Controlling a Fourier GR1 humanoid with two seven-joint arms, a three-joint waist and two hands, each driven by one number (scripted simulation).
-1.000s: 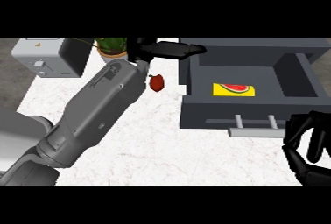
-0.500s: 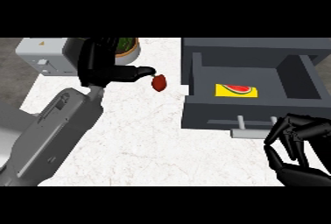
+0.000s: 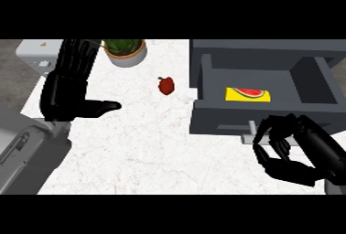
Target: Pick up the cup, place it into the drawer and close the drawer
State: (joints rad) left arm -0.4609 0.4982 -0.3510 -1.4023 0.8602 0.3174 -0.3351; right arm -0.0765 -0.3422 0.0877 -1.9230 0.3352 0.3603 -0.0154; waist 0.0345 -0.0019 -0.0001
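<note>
One left hand point(image 3: 65, 93) flat (right hand point(image 3: 304, 153) curled)

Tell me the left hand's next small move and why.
Probably move the left hand left and back, away from the red object, as the yellow item is already in the drawer. The hand is open, holds nothing and lies apart from the object, which sits on the counter; the drawer already stands open.

On the white tabletop point(image 3: 148, 151) a small red object point(image 3: 165, 85) sits between the straight-fingered left hand point(image 3: 67, 91) and the open grey drawer point(image 3: 223, 121), while the right hand point(image 3: 304, 151) curls by the drawer's front.
</note>
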